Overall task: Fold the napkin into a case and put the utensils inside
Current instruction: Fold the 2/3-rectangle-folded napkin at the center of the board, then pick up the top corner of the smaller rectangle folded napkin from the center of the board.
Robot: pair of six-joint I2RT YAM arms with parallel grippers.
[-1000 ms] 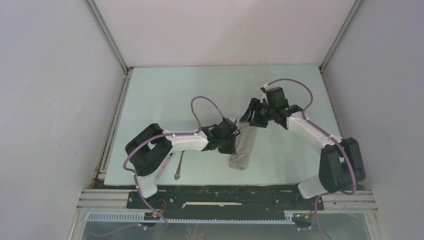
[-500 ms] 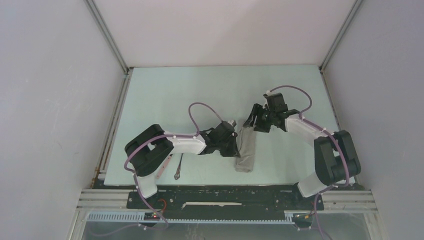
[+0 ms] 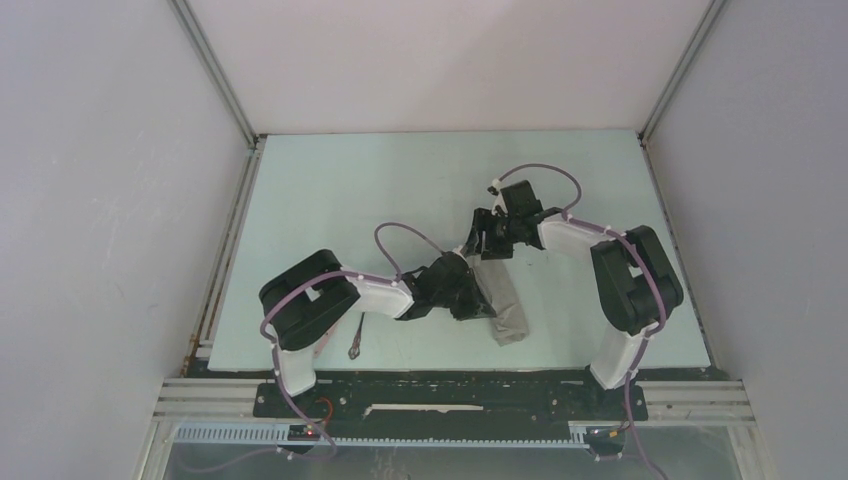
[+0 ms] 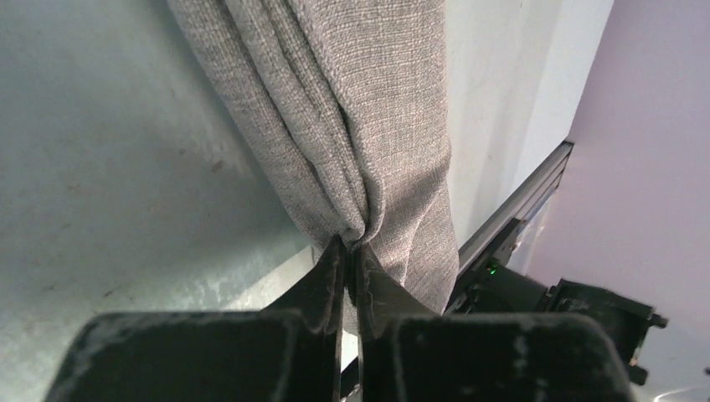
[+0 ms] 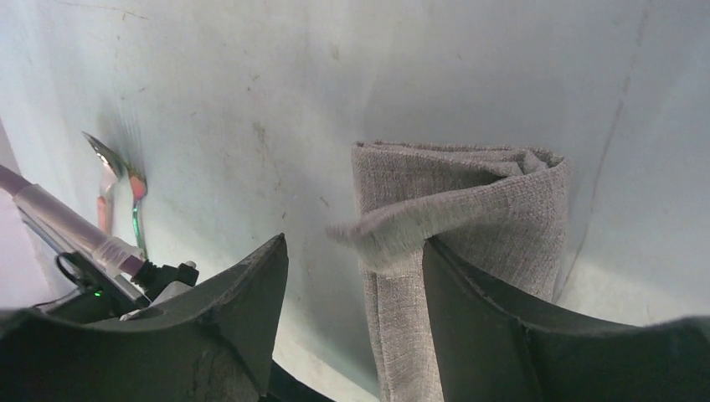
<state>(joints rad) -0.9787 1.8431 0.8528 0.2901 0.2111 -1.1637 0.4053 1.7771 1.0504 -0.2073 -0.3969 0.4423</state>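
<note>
Shows napkin (image 3: pixel 503 308) folded into a narrow case (image 4: pixel 368 126), edge pinched in clenched left hand (image 4: pixel 345 251), released right hand (image 5: pixel 353 243) at its far end. Leaves utensils (image 5: pixel 121 188), left of napkin, to insert.

Left arm (image 3: pixel 385 293) hides both utensils' (image 5: pixel 136 193) heads (mostly).

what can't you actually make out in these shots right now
- pale-handled metal spoon and metal fork: small, handles cut off by the cable in the right wrist view; mostly under the left arm in the top view.
- folded grey cloth napkin: flap between the fingers of the open right gripper is blurred, contact unclear.
- its pinched edge: hidden inside the shut left gripper in the left wrist view.
</note>
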